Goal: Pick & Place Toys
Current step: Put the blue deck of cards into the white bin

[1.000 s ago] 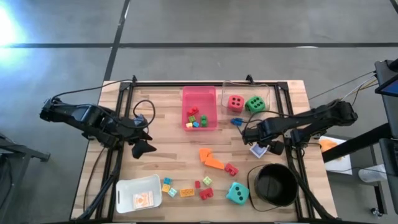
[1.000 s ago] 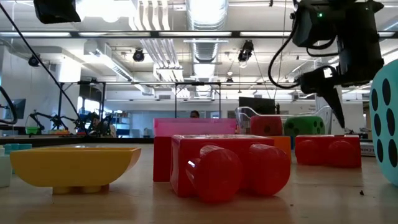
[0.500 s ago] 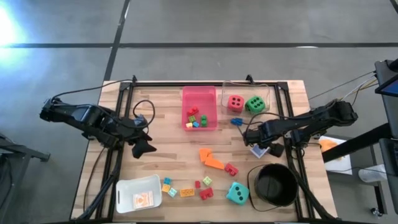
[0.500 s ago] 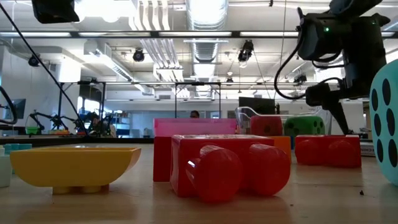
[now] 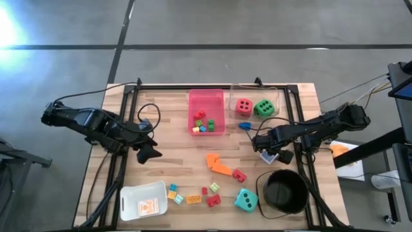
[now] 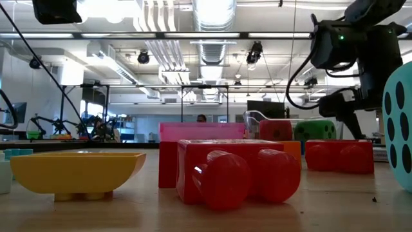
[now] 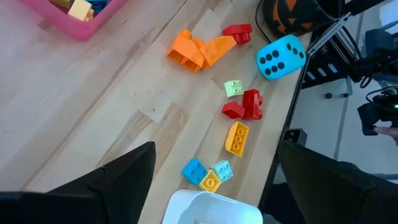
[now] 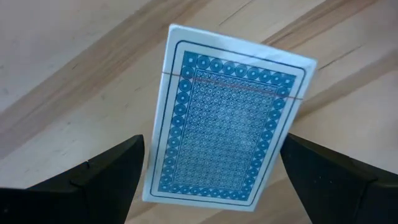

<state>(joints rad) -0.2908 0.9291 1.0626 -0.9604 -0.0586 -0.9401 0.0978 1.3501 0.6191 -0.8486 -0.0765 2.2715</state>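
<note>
Hovering with its fingers spread wide, the right tool (image 8: 205,171) is poised over a blue-backed card (image 8: 227,118) deck lying flat on the tabletop (image 5: 174,145); the deck could be skidded aside rather than gripped.

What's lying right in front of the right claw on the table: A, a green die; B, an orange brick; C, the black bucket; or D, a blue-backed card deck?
D: the right wrist view shows a blue-backed card deck lying on the wooden table between the open right claw fingers.
</note>
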